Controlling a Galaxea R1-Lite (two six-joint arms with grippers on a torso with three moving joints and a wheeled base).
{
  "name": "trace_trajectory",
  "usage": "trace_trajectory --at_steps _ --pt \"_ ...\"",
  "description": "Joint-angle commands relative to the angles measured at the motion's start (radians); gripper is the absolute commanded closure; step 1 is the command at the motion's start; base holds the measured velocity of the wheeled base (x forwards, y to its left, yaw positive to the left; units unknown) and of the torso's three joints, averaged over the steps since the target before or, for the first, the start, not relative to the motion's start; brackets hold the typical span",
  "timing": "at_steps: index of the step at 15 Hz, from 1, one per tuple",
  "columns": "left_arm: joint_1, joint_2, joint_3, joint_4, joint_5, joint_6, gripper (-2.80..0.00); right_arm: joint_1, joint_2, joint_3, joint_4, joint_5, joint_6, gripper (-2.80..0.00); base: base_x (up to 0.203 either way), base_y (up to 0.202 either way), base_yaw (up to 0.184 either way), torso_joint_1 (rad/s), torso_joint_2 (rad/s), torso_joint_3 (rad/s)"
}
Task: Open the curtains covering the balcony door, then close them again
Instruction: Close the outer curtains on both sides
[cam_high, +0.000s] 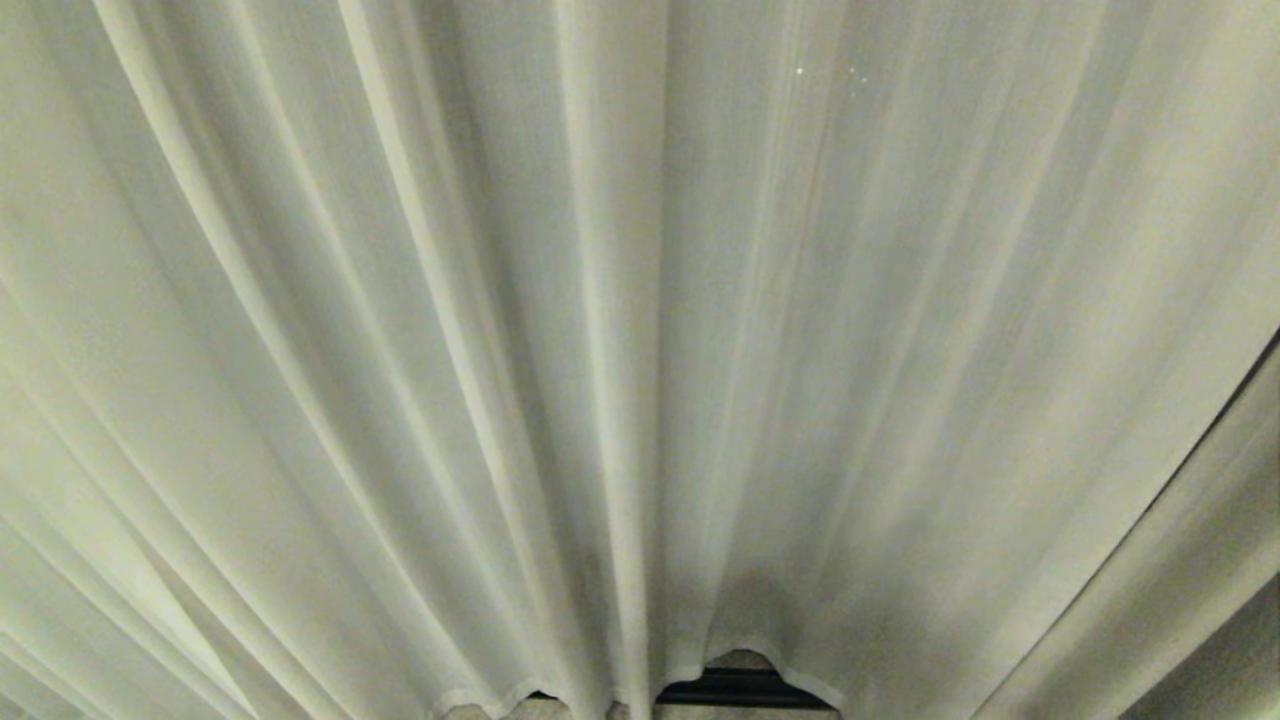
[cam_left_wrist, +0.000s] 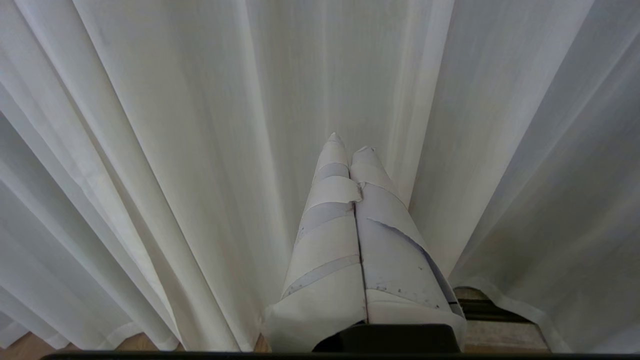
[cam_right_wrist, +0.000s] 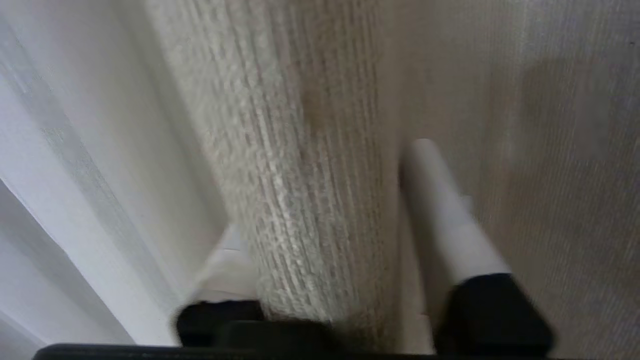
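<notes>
Right gripper (cam_right_wrist: 330, 240): jaws astride a thick woven curtain fold (cam_right_wrist: 310, 190), one finger each side; whether they clamp it cannot be told. Fold's long axis runs vertical. Left gripper (cam_left_wrist: 350, 145): jaws together, empty, before the sheer curtain (cam_high: 640, 350), whose pleats fan from 6 toward 12 o'clock. No writing visible.

My sheer curtain (cam_high: 640, 350) fills the head view and hides nearly all of what lies behind it; only a dark strip (cam_high: 740, 688) shows under its hem, too little to identify. Neither of my arms appears there. In my right wrist view, a thick woven fold (cam_right_wrist: 310, 200) hides most of one finger (cam_right_wrist: 225, 270), and motion blur smears the picture.
</notes>
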Motion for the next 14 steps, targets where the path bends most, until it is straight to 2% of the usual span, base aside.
trace_trajectory --at_steps 1,4,9,14 --pt "0.000 -0.001 0.000 -0.001 0.000 -0.001 0.00 0.002 -0.001 0.004 -0.006 0.004 0.005 0.00 0.000 0.000 0.000 0.000 0.00 0.000" --pt "0.000 -0.001 0.000 -0.001 0.000 -0.001 0.00 0.007 -0.004 0.003 -0.006 0.003 0.035 0.00 0.000 0.000 0.000 0.000 0.00 0.000" --pt "0.000 -0.001 0.000 -0.001 0.000 -0.001 0.00 0.018 -0.035 0.004 -0.006 0.003 0.036 0.00 0.000 0.000 0.000 0.000 0.00 0.000" --pt "0.001 -0.001 0.000 -0.001 0.000 -0.001 0.00 0.072 -0.173 0.073 -0.006 0.005 0.063 0.00 0.000 0.000 0.000 0.000 0.00 0.000"
